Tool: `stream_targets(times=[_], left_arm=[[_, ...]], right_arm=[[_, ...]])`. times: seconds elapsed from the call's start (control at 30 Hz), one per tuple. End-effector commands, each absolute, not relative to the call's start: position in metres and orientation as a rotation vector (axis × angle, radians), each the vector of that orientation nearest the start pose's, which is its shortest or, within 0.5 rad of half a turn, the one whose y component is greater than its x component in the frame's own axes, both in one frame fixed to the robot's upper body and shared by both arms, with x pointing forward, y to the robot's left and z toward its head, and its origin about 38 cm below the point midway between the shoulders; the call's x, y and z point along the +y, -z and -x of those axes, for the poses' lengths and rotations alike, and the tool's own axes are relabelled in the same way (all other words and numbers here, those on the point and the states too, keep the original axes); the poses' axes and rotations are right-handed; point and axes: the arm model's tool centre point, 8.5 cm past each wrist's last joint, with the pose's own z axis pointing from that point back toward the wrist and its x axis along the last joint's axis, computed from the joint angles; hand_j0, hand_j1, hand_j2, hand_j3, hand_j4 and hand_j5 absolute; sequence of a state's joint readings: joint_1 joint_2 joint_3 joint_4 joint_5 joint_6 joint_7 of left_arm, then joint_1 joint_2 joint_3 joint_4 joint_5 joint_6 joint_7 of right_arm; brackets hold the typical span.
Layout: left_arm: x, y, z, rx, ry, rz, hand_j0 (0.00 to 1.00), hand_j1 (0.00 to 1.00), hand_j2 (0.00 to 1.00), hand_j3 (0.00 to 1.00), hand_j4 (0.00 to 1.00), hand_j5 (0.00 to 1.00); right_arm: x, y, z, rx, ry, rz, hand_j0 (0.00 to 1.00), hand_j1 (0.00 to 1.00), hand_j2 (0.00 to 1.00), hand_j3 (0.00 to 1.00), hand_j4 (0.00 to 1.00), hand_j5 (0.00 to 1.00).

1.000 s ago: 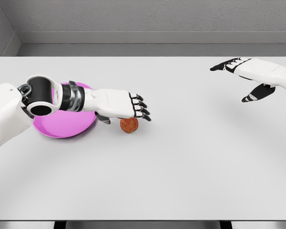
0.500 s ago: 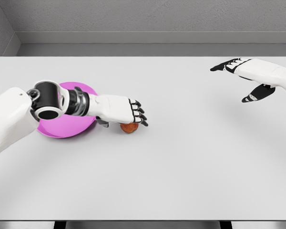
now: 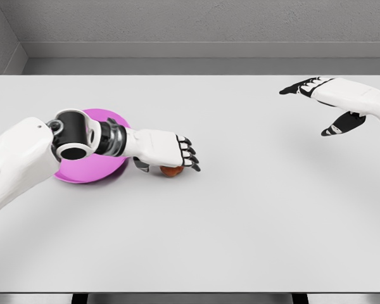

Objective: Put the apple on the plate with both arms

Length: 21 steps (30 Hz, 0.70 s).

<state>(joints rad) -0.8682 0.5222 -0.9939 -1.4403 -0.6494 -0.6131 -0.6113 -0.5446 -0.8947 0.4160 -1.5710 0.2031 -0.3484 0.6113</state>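
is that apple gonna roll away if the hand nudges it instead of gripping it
Probably. The apple looks small and round, sitting on the bare, flat table, so a sideways nudge could roll it. The left hand covers it from above, which may pin it. It looks rigid, unlikely to squash.

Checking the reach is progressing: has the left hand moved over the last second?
Yes. The left hand has dropped lower over the apple, now covering most of it, judged against the pink plate. Its fingers are not closed on it.
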Motion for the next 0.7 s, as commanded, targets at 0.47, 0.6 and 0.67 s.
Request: stream_targets(times=[0.47,0.6,0.67], left_arm=[[0.1359,-0.1698,-0.4348,1.399,-2.990,0.342,0.29,0.29,0.29,0.29,0.29,0.29],[0.1364,-0.1715,-0.4360,1.399,-2.988,0.354,0.28,0.28,0.28,0.28,0.28,0.28],[0.1361,-0.1766,-0.4348,1.484,-2.983,0.294,0.29,0.29,0.29,0.29,0.29,0.29]], right_arm=[[-0.3411,-0.2620,-0.4267,-1.404,-1.782,0.436,1.00,1.00,1.00,1.00,1.00,1.00],[-0.3411,-0.2621,-0.4267,-1.405,-1.781,0.435,1.00,1.00,1.00,1.00,1.00,1.00],[-0.3411,-0.2621,-0.4267,-1.405,-1.781,0.435,1.00,1.00,1.00,1.00,1.00,1.00]])
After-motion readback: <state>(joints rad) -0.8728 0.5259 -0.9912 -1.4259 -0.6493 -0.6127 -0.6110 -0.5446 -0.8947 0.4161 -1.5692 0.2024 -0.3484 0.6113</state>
